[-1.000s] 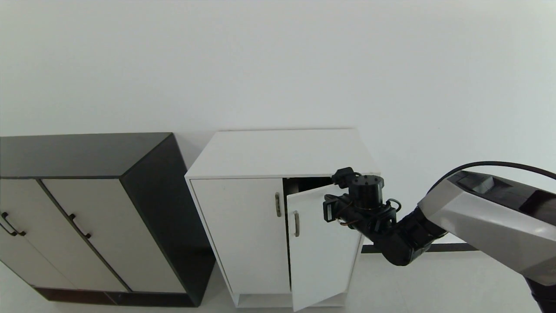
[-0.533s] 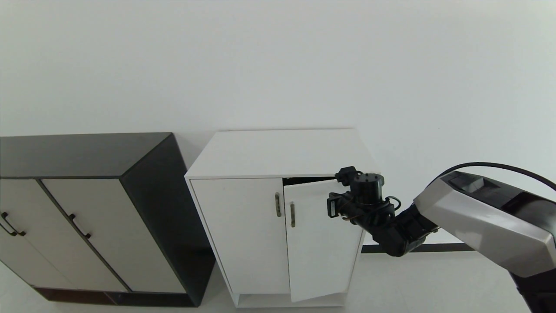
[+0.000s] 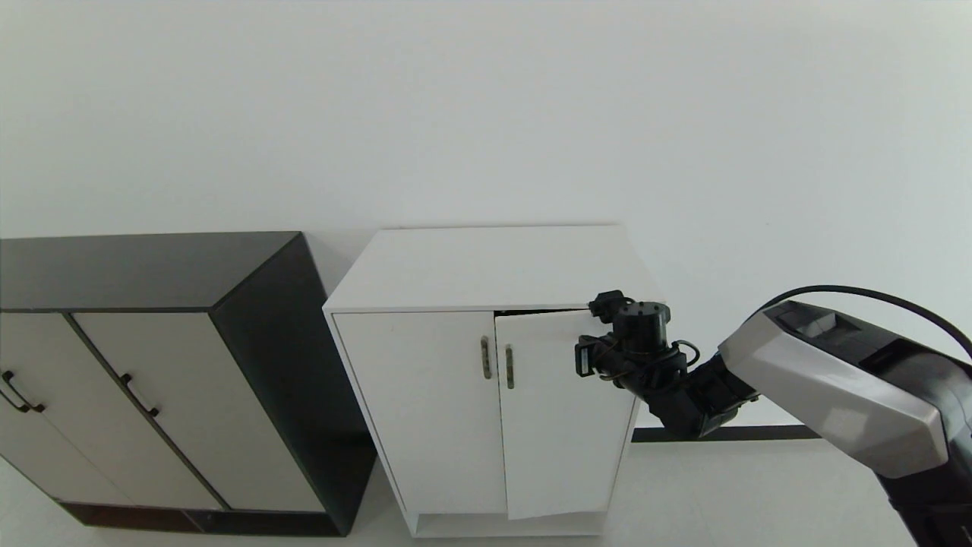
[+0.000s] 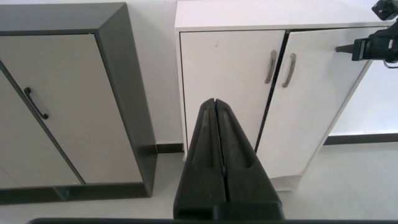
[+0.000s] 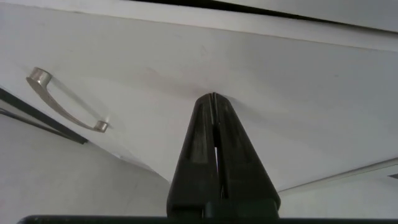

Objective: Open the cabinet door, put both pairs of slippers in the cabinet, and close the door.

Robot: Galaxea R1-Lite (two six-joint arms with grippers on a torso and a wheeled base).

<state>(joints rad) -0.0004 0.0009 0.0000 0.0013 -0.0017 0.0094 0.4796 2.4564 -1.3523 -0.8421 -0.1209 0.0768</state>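
The white cabinet [image 3: 486,266] stands against the wall with its left door [image 3: 425,403] closed. Its right door [image 3: 562,425] is a slit ajar, with a thin dark gap along the top edge. My right gripper [image 3: 583,357] is shut and its tip rests against the upper right part of that door's face; up close the tip [image 5: 214,97] touches the white panel, away from the metal handle [image 5: 65,102]. My left gripper [image 4: 215,102] is shut on nothing and hangs well in front of the cabinet [image 4: 249,12], pointing at its left door.
A black cabinet [image 3: 152,365] with pale doors stands close to the left of the white one. A pale floor [image 3: 759,494] lies open to the right, with a dark skirting strip along the wall.
The right door has swung from clearly ajar to almost closed, my right gripper moving in with it toward the cabinet.
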